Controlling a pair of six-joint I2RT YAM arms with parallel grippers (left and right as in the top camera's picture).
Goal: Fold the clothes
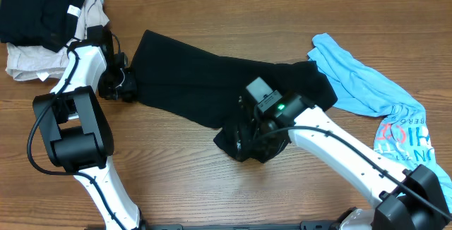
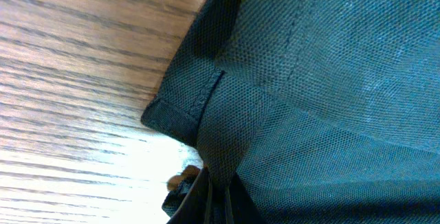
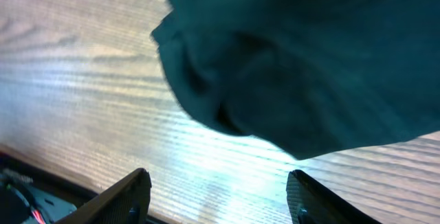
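"Where is the black cloth (image 1: 205,75)?"

"It lies spread out across the middle of the wooden surface (image 1: 233,18). 1 end is all bunched up, closer to the near edge."

"What about the left arm (image 1: 78,68)?"

"The left jaws sit at the left end of the black cloth. From the left wrist view they look squeezed together on the cloth, just below a hemmed corner (image 2: 199,107)."

"And the right arm (image 1: 339,145)?"

"The right jaws hang over the bunched-up end. The 2 fingers (image 3: 127,196) are spread wide, and there is nothing between them. The cloth lies just past their tips."

"Are there more clothes?"

"Yes. A blue shirt (image 1: 367,89) lies by the right edge, and it meets the right end of the black cloth. In the far left corner there is a small pile, with a black piece (image 1: 39,8) on top of a pale piece (image 1: 28,64)."
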